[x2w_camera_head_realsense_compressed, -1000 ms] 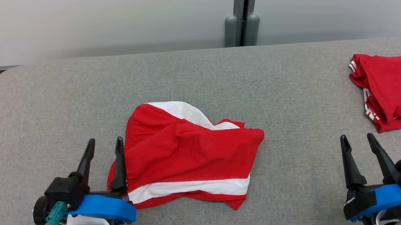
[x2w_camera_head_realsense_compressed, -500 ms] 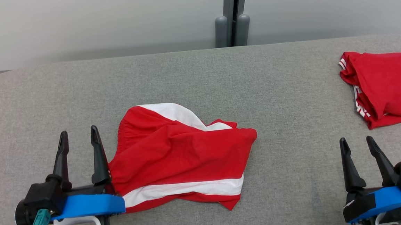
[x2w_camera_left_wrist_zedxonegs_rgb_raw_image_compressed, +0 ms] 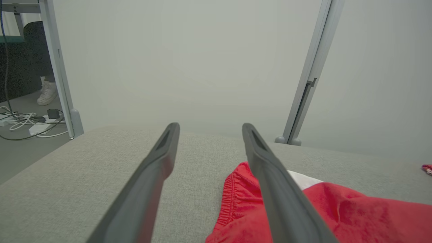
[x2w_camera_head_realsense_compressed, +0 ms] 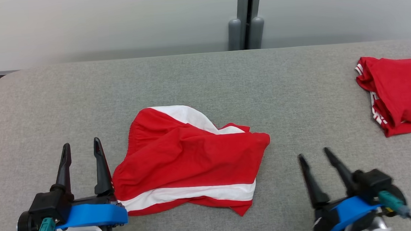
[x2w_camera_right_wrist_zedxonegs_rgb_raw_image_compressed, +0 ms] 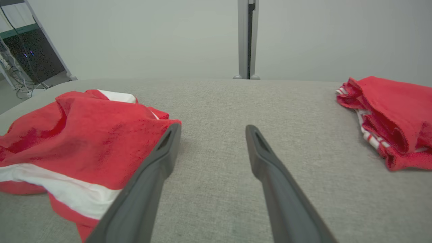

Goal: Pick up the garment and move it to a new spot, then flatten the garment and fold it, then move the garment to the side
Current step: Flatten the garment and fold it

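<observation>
Crumpled red-and-white shorts [x2w_camera_head_realsense_compressed: 190, 159] lie on the grey table [x2w_camera_head_realsense_compressed: 203, 80]. Left gripper [x2w_camera_head_realsense_compressed: 81, 144] and right gripper [x2w_camera_head_realsense_compressed: 313, 152] flank them, fingers apart, empty.

1. The right tool [x2w_camera_right_wrist_zedxonegs_rgb_raw_image_compressed: 212, 128] hangs over the grey tabletop [x2w_camera_right_wrist_zedxonegs_rgb_raw_image_compressed: 219, 101], its two dark fingers spread with nothing between them.
2. A crumpled red garment [x2w_camera_right_wrist_zedxonegs_rgb_raw_image_compressed: 84, 141] with a white stripe lies at left.
3. Another red cloth [x2w_camera_right_wrist_zedxonegs_rgb_raw_image_compressed: 395, 111] lies well apart, at right.
</observation>
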You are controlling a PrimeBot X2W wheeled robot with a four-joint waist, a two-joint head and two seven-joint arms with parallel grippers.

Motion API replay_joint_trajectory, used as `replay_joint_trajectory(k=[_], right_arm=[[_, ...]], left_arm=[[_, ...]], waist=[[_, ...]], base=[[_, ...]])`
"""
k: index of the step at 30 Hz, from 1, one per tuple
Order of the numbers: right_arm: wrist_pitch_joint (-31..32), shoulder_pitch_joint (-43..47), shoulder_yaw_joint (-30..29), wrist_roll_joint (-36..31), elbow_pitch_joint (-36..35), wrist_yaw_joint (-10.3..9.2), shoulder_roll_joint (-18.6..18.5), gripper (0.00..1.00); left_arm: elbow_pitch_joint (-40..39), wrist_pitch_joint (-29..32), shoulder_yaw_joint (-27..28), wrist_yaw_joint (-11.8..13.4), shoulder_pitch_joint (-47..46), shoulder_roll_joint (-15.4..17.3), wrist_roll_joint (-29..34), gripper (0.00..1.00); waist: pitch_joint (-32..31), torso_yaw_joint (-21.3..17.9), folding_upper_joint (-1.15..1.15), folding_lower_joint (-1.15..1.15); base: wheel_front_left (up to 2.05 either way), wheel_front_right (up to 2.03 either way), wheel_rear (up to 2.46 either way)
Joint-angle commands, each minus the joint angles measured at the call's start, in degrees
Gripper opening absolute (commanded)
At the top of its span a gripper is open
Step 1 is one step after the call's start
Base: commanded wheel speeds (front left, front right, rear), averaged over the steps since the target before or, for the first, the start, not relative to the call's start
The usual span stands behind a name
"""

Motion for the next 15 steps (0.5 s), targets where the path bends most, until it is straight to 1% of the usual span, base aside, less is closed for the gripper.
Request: replay_joint_trajectory(k=[1,4,8,15], right_arm=[[0.19,-0.89,2.43,0.06,1.12,0.03,-0.06,1.00],[0.08,-1.78,7.33,0.77,3.60,0.03,-0.06,1.00],[-0.38,-3.34,11.46,1.39,8.33,0.03,-0.07,1.00],[-1.61,-6.39,14.89,1.98,18.95,0.03,-0.09,1.00]], left_arm=[[0.27,-0.27,0.35,-0.53,-0.70,-0.21,0.49,1.00],[0.42,-0.27,0.74,-1.00,-0.86,-0.95,1.16,1.00],[0.68,-0.27,0.88,-1.93,-1.36,-1.48,1.80,1.00],[1.21,-0.27,1.15,-2.80,-1.76,-2.17,2.64,1.00]], waist=[[0.22,0.58,0.00,0.00],[0.58,1.73,0.00,0.00],[1.14,3.56,0.00,0.00],[1.56,6.14,0.00,0.00]], base=[[0.00,0.00,0.00],[0.00,0.00,0.00],[0.00,0.00,0.00],[0.00,0.00,0.00]])
